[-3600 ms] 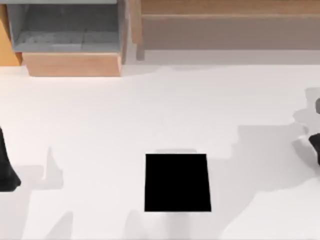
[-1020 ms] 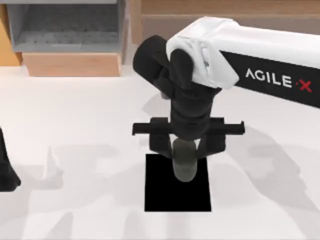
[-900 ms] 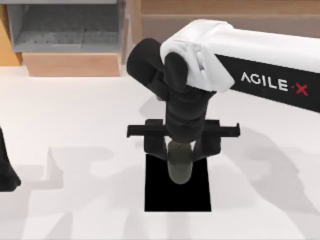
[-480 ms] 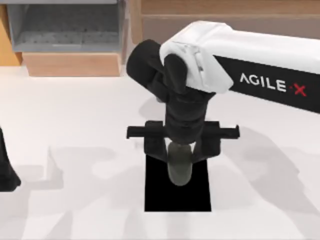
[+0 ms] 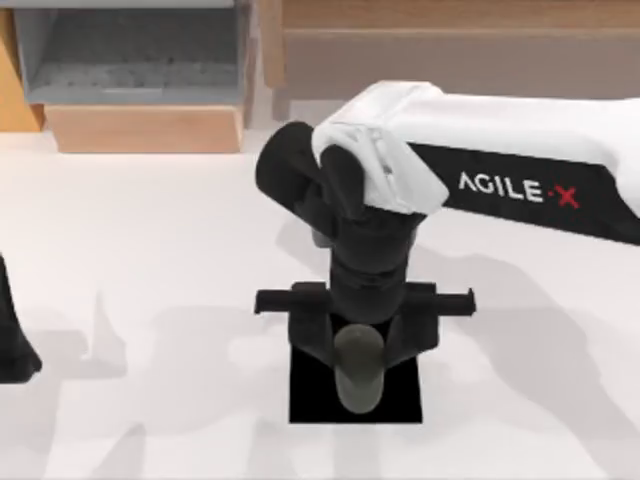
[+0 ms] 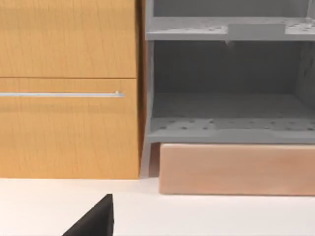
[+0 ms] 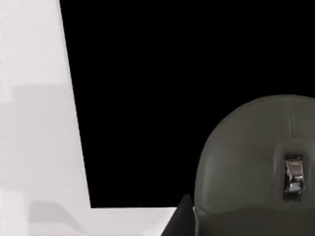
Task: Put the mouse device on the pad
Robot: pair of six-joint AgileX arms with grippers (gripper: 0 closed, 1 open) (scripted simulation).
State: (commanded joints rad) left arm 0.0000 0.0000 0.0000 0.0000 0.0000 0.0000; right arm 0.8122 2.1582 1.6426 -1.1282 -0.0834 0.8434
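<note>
Top view: right arm, white and black with AgileX lettering, reaches in from the right side over the flat matte black, nearly square pad (image 5: 310, 405).
Right gripper (image 5: 358, 345): positioned directly above the pad; fingers closed against the two sides of the small oval, dull grey-olive mouse device (image 5: 358, 370).
Mouse device: located over the middle of the pad, within the pad's edges; whether it touches the pad surface cannot be told.
Right wrist view: mouse device (image 7: 256, 167) appears rounded with a small metallic scroll wheel (image 7: 293, 176), the pad (image 7: 162, 88) behind it, white tabletop (image 7: 34, 123) beside the pad edge.
Left arm: parked at the left edge of the tabletop (image 5: 150, 250), well apart from the pad.
Left wrist view: orange wooden cabinet (image 6: 69, 88) and grey open shelf unit (image 6: 226, 93) behind the tabletop.
</note>
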